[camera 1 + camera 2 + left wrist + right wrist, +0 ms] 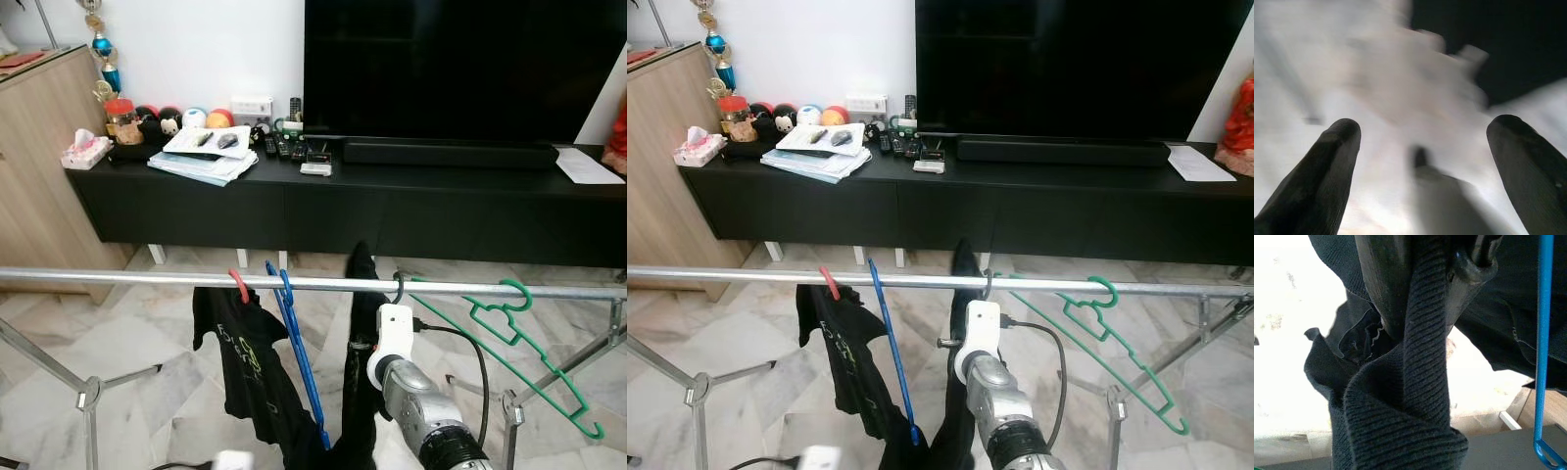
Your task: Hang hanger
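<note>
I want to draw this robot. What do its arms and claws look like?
The right arm is a shiny silver tube with a white block at the wrist and a black cable looping out of it. The left claw has two long black fingers with rounded tips and fine ridges.

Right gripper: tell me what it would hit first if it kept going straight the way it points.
Probably the TV cabinet or the floor in front of it. The right gripper, shut on dark ribbed knitwear, points down and forward; beyond stands the black TV cabinet. Depth is uncertain.
</note>
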You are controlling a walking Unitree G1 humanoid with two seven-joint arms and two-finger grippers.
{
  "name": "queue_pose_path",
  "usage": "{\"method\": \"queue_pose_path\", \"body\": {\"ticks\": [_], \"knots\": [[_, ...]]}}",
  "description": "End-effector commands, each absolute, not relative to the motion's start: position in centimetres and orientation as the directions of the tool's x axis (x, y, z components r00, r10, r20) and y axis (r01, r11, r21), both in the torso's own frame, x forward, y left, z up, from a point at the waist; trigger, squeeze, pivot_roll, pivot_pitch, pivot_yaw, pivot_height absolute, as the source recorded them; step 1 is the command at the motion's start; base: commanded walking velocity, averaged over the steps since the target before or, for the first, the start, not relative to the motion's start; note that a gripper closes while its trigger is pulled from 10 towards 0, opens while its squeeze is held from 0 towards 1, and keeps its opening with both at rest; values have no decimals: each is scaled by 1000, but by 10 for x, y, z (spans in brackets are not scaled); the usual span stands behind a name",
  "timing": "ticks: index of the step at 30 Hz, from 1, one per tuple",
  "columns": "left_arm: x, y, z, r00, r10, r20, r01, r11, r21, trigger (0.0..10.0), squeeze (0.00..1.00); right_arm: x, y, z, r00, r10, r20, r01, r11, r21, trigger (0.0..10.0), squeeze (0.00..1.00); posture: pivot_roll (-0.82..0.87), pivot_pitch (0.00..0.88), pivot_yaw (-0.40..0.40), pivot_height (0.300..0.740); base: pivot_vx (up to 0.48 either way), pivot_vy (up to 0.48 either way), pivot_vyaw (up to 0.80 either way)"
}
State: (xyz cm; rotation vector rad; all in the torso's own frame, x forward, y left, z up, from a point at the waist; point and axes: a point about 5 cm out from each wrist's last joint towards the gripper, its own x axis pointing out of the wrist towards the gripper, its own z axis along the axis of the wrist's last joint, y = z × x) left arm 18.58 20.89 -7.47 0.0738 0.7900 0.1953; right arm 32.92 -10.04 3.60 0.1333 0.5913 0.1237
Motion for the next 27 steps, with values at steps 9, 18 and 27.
{"method": "queue_pose_path", "body": {"ticks": [9,18,27], "knots": [[177,282,-55,709,286,-644,-216,958,187,10000,0,333,-101,42,848,138,-512,-72,987,146,0,0,-68,0,17,740,0,0,0],[157,263,-72,662,277,-696,-192,961,199,10000,0,335,-112,62,915,89,-394,-43,991,123,0,0,-76,0,12,740,0,0,0],[145,244,-83,636,250,-730,-174,968,180,10000,0,317,-117,78,932,110,-345,-83,992,93,0,0,-90,0,-3,740,0,0,0]]}}
